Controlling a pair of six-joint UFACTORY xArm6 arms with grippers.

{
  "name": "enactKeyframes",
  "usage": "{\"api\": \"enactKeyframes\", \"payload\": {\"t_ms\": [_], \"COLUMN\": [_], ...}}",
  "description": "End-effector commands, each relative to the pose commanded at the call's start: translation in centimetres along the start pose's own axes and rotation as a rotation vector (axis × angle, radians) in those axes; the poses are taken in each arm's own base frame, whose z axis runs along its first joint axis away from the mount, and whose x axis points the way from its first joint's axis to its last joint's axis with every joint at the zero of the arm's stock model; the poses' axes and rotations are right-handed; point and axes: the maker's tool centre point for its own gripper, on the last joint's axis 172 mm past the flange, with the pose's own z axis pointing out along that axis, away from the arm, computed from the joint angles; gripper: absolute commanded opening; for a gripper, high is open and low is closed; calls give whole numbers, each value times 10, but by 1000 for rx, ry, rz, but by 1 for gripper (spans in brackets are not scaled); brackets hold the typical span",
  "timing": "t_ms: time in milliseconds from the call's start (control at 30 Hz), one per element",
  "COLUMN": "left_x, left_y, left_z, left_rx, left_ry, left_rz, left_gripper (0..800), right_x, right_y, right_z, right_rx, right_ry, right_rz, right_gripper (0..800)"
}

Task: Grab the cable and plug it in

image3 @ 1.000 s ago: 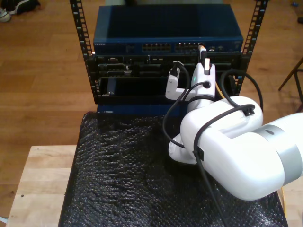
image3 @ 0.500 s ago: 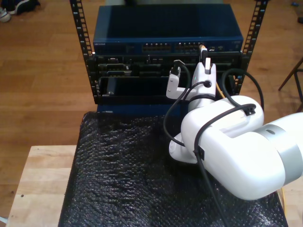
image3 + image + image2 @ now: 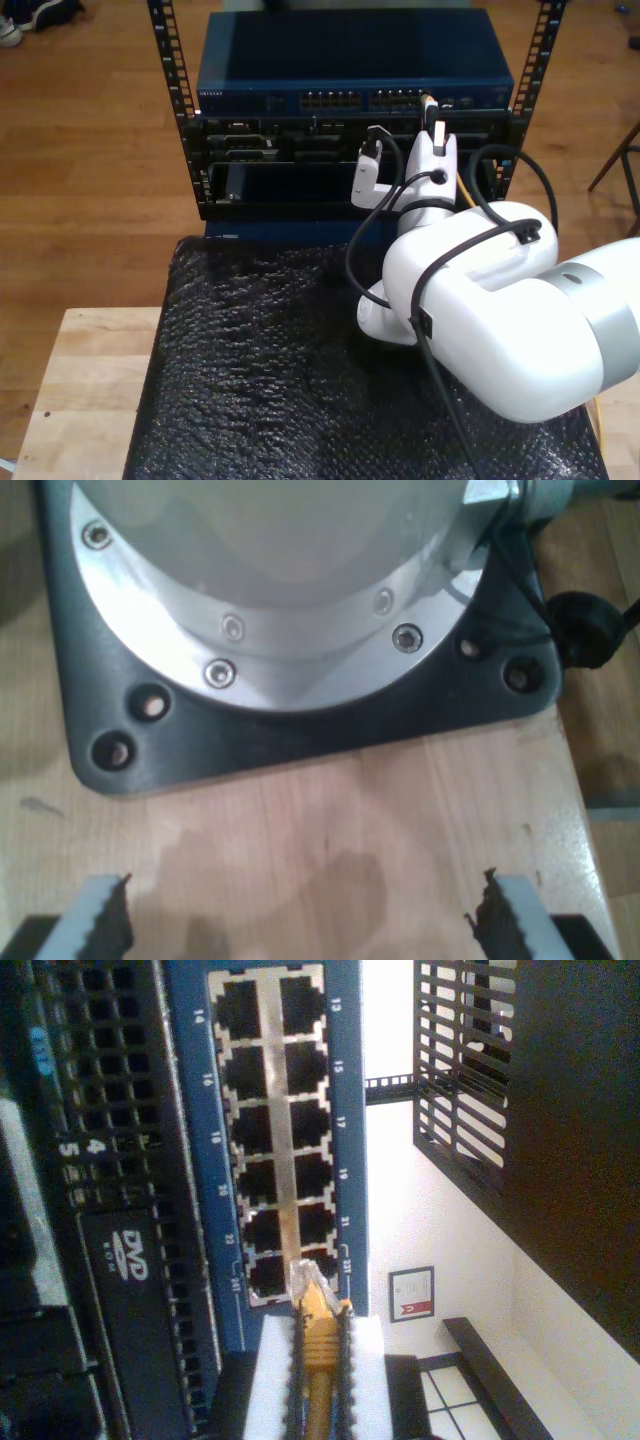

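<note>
The yellow-orange cable (image 3: 318, 1360) is clamped between the pads of my second gripper (image 3: 320, 1345). Its clear plug (image 3: 306, 1280) points at the end of a block of empty ports (image 3: 275, 1130) on the blue switch (image 3: 350, 1110), touching or just short of the port block's edge. In the exterior view, my second gripper (image 3: 432, 115) holds the plug (image 3: 428, 100) up at the switch's port row (image 3: 395, 99). The cable (image 3: 463, 192) trails down behind the white arm. My first gripper (image 3: 300, 925) stands open over bare wood, nothing between its fingers (image 3: 100, 920).
The switch (image 3: 350, 50) tops a black rack (image 3: 185, 120) holding other units. A black bubble-textured mat (image 3: 260, 370) covers the wooden table (image 3: 80, 380). A black arm base plate (image 3: 300, 735) lies ahead of my first gripper. Thick black cables (image 3: 370, 250) loop around the white arm.
My second gripper with the cable has edged slightly toward the switch's ports. Nothing else has visibly moved.
</note>
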Motion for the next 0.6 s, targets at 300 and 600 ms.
{"api": "enactKeyframes", "payload": {"t_ms": [300,600], "left_x": [0,0], "left_y": [0,0], "left_z": [0,0], "left_rx": [0,0], "left_ry": [0,0], "left_rz": [0,0], "left_gripper": [800,800], "right_x": [3,4], "right_y": [5,2], "right_z": [2,1], "right_rx": [-10,-6], "right_ry": [2,4], "right_rz": [6,3], "right_gripper": [0,0]}}
